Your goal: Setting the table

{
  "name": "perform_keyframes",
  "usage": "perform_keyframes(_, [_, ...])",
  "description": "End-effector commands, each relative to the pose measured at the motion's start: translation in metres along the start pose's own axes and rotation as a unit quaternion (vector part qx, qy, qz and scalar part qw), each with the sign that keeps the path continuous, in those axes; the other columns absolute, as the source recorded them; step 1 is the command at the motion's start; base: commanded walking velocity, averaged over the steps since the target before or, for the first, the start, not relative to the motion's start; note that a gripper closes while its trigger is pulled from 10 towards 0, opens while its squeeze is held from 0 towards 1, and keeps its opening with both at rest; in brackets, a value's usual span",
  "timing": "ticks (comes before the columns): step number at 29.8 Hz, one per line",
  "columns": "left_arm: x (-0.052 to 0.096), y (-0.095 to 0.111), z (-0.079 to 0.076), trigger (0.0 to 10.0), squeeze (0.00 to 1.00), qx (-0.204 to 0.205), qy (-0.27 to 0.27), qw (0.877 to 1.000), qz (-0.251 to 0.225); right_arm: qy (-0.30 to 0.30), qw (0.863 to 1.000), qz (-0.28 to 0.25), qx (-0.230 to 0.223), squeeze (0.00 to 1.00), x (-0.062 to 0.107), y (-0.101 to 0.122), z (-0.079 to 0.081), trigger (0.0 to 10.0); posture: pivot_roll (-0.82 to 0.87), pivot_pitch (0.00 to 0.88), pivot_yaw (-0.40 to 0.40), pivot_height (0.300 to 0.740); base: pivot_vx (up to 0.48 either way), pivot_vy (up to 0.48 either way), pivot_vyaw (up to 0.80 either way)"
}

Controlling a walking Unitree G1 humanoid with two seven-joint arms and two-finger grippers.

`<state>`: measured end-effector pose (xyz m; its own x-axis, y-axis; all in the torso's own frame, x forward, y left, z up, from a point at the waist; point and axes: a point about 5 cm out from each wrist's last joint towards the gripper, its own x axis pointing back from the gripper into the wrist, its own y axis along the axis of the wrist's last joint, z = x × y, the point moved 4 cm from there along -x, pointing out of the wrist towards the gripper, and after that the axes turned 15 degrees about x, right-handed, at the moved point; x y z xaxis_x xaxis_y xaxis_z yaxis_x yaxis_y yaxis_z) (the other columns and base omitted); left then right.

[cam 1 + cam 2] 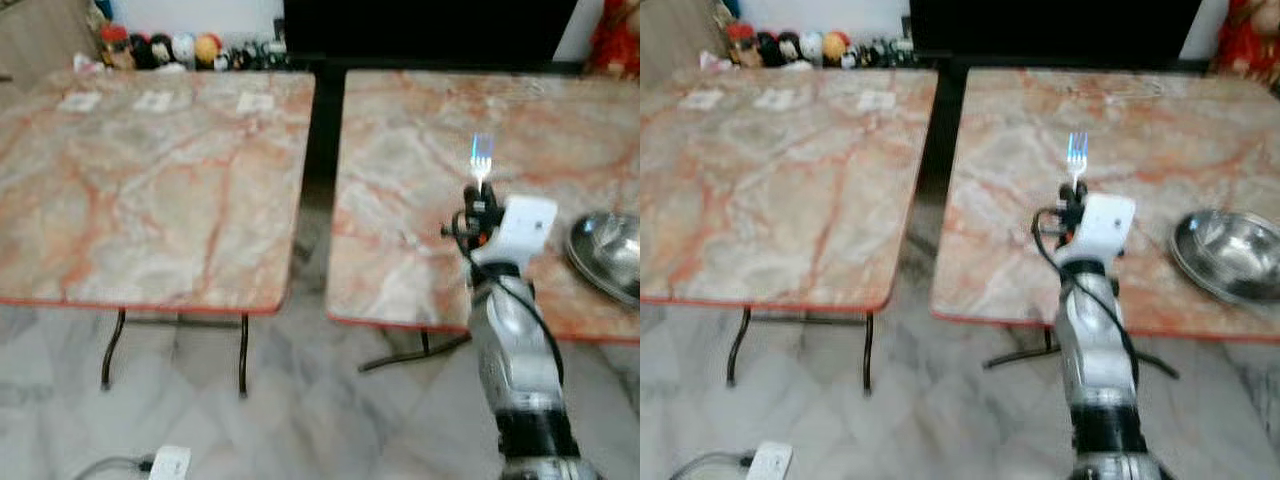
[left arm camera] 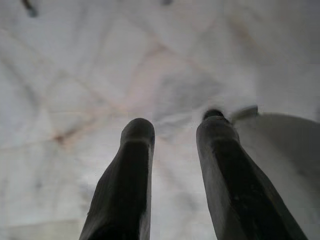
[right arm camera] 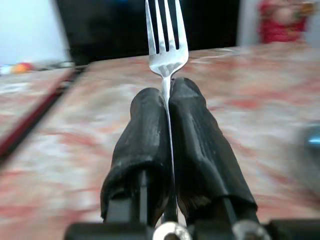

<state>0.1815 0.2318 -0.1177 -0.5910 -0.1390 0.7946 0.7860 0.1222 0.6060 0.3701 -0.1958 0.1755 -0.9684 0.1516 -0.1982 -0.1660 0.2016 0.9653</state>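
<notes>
Left table (image 1: 150,200): marble-patterned top with an orange edge, standing to the left of a dark gap; three small pale cards (image 1: 155,101) lie in a row near its far edge, well apart from everything else.
Left gripper (image 2: 175,135): fingers spread with a clear gap between them, holding nothing, hanging over pale marbled floor.
Right table (image 1: 1090,180): same marble top, just beside the left one across the gap.
Right gripper (image 3: 169,97): raised over the right table's near half, both black fingers pressed together on the fork's handle.
Fork (image 3: 166,35): pinched at the neck, long axis in line with the fingers, tines pointing up and away from the robot.
Bowl (image 1: 1230,255): shiny metal, on the right table near its front edge, well right of the fork.
</notes>
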Motion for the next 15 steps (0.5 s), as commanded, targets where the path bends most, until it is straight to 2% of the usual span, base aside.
perform_keyframes(1, [0.001,-0.004,0.007,10.0,0.0,-0.009,0.007,1.0,0.009,-0.003,1.0,-0.014,-0.005,0.0,-0.003,0.008,0.0,10.0,-0.1,0.097,0.033,0.74,0.0,-0.428,0.0])
perform_keyframes(15, [0.002,-0.004,0.009,10.0,0.0,-0.011,0.007,1.0,0.01,-0.035,0.999,-0.003,0.011,0.0,-0.002,0.002,-0.02,10.0,-0.1,0.099,0.037,0.74,0.0,-0.428,0.0])
